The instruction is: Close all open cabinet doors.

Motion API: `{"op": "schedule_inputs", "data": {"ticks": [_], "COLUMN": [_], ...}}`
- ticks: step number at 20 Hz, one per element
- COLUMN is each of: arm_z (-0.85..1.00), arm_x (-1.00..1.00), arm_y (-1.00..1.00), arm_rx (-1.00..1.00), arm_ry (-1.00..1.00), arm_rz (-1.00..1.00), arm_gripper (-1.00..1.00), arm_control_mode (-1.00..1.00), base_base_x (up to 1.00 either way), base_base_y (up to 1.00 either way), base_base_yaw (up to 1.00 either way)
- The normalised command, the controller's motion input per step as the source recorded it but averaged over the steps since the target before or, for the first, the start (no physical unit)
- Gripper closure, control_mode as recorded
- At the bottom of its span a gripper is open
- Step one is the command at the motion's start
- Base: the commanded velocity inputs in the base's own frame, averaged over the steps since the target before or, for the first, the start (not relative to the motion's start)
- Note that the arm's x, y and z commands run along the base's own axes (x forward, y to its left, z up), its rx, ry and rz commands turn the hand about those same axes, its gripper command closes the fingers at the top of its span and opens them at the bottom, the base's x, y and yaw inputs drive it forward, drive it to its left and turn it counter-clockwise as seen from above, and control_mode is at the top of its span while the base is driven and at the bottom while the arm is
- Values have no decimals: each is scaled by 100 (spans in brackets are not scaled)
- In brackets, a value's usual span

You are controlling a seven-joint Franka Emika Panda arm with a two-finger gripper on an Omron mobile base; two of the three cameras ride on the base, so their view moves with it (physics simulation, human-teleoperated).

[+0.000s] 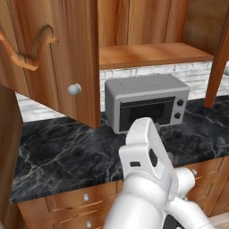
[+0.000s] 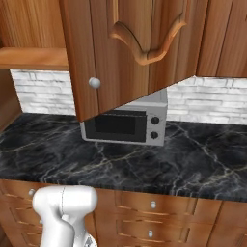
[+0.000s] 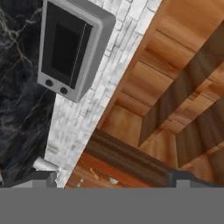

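Note:
Two cabinet doors stand open over the counter. The left door [image 1: 58, 53] swings out toward me, with its round silver knob [image 1: 74, 89] at its lower right corner. I see the right door [image 1: 218, 67] edge-on in the left base view and broadside [image 2: 140, 48] in the right base view, knob [image 2: 94, 82] at its lower left. Between them the cabinet's shelf [image 1: 152, 54] lies bare. My gripper [image 3: 116, 180] is open with nothing between its fingertips [image 3: 43, 177], raised above counter height, looking at the microwave and the open cabinet.
A grey microwave [image 1: 145, 103] stands on the black marble counter [image 1: 67, 156] against the white brick wall [image 2: 212, 101], under the open cabinet. Wooden drawer fronts [image 2: 154, 205] with silver knobs run below the counter. A wooden side panel [image 1: 9, 147] rises at the far left.

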Motion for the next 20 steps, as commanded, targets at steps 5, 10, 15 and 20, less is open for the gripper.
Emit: {"op": "schedule_inputs", "data": {"ticks": [5, 10, 15, 20], "arm_z": [17, 11, 4, 0], "arm_x": [0, 19, 50, 60], "arm_y": [88, 73, 73, 81], "arm_rx": [-17, -8, -5, -6], "arm_ry": [-21, -14, -6, -2], "arm_rz": [15, 6, 0, 0], "arm_gripper": [-100, -100, -100, -100], "arm_control_mode": [-100, -100, -100, -100], "base_base_x": [0, 0, 0, 0], "base_base_y": [0, 0, 0, 0], "base_base_yaw": [0, 0, 0, 0]}}
